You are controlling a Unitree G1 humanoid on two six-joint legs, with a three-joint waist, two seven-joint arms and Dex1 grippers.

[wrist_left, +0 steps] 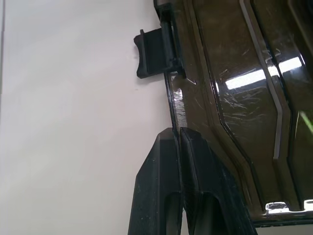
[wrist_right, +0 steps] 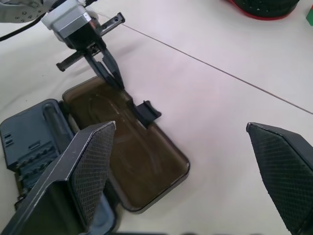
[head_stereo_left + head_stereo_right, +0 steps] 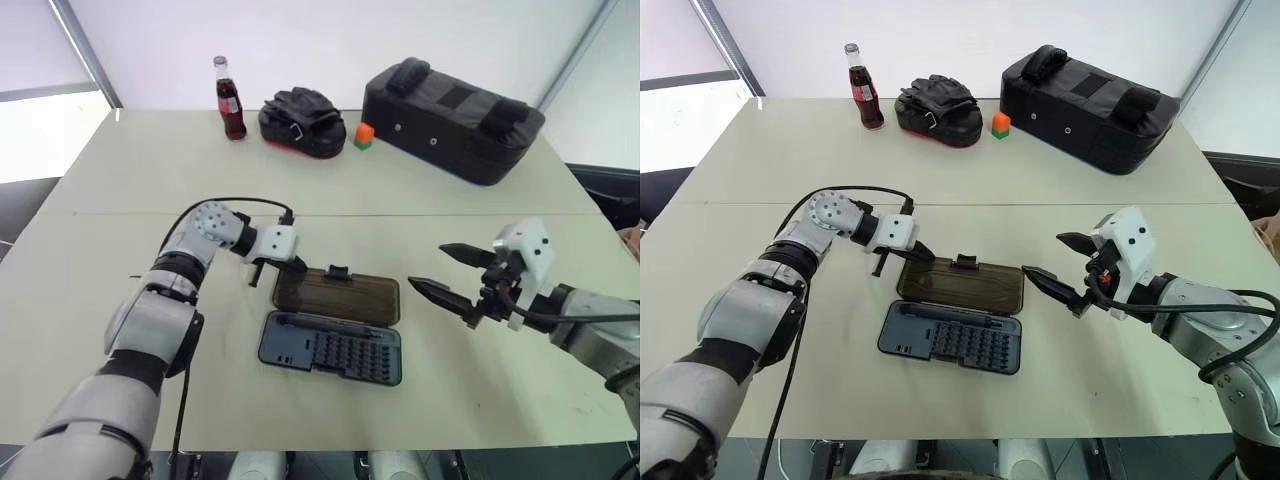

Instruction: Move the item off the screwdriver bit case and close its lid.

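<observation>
The screwdriver bit case lies open on the pale matte table, just ahead of and between the two grippers: a flat, rounded-corner tray of dark slate-grey plastic with rows of small bits standing in a moulded block and one long slot along its far side. Its lid is folded flat on the table beyond the tray, a thin panel of translucent smoky-brown plastic, glossy and finely scratched, with raised ridges and a small black latch tab on its far long edge. The left gripper points down at the lid's far left corner, its two black fingers pressed together with the tips at the lid's rim; whether the rim is pinched between them I cannot tell. The right gripper hovers just to the right of the lid, its textured black fingers spread wide and holding nothing. Far beyond both hands stand a glass cola bottle, a heap of black gloves, a small orange-and-green block and a large black padded bag.
</observation>
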